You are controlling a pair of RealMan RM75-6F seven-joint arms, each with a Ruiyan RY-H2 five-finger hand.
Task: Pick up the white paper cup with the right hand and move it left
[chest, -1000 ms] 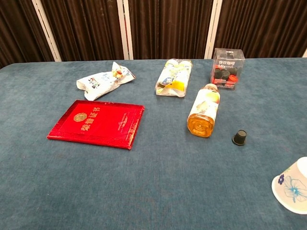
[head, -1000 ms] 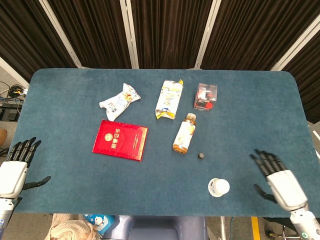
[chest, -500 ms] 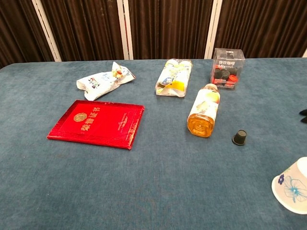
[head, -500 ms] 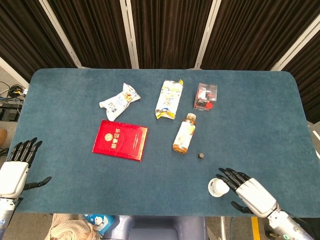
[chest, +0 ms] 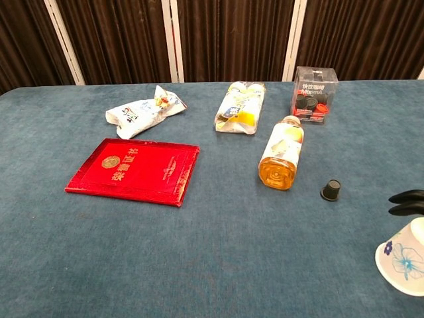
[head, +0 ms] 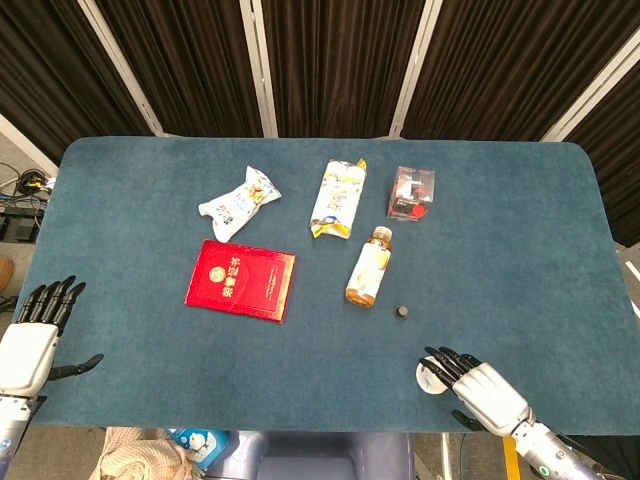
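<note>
Overhead, head view
Paper cup (head: 432,376): near the front table edge, right of centre; stands upside down, long axis vertical, base up and mouth on the cloth.
Right hand (head: 478,388): just right of the cup, fingers (head: 446,362) spread and lying over its right side; whether they press it cannot be told.
Left hand (head: 30,338): at the front left table edge, fingers apart, holding nothing.
Bottle (head: 369,266): lying on its side, well behind the cup.
Small black cap (head: 401,312): between bottle and cup.
Red booklet (head: 241,280): flat, left of the bottle.

Chest view
Paper cup (chest: 403,258): at the right frame edge, wide rim down, narrow base up; flower print on its wall.
Right hand: only dark fingertips (chest: 405,197) show, just above the cup, apart from one another.
Small black cap (chest: 330,189): left of the fingertips, apart from them.
Table (chest: 218,265): blue cloth.
</note>
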